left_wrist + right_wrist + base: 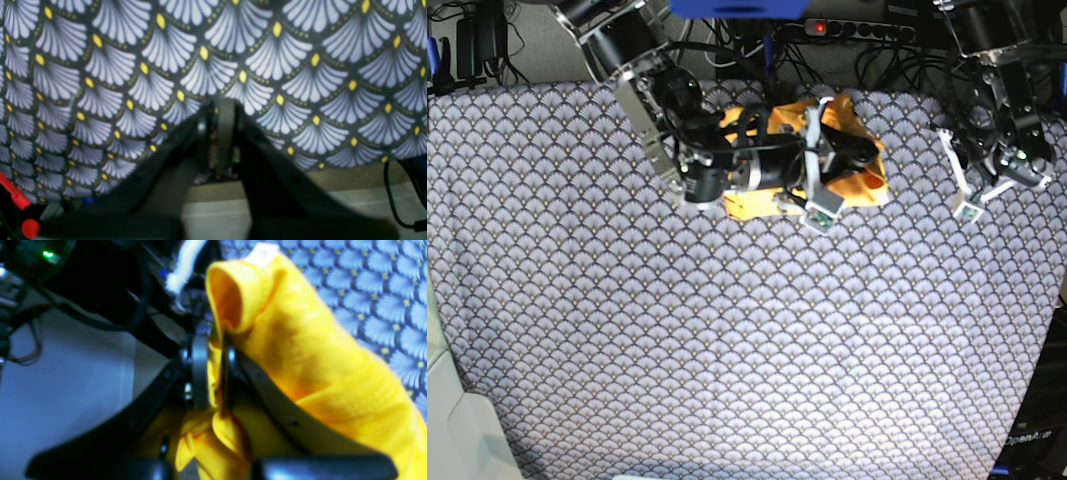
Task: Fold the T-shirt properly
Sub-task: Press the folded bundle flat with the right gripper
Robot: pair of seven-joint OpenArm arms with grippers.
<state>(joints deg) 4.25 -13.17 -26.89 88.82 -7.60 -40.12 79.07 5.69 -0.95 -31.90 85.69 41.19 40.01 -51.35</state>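
One patterned tablecloth [727, 330] covers the whole desk, and everything else sits toward its far edge; the T-shirt [859, 178] lies bunched near the middle of that far edge, partly hidden in the base view by the right arm lying across it; the right wrist view alone shows the right end effector [213, 373] pinching a fold of the yellow cloth between its nearly closed jaws; the left end effector [218, 133] hovers near the tablecloth's far corner, well apart from the T-shirt, its jaws pressed together on nothing, with only fan pattern beneath in its own wrist view.
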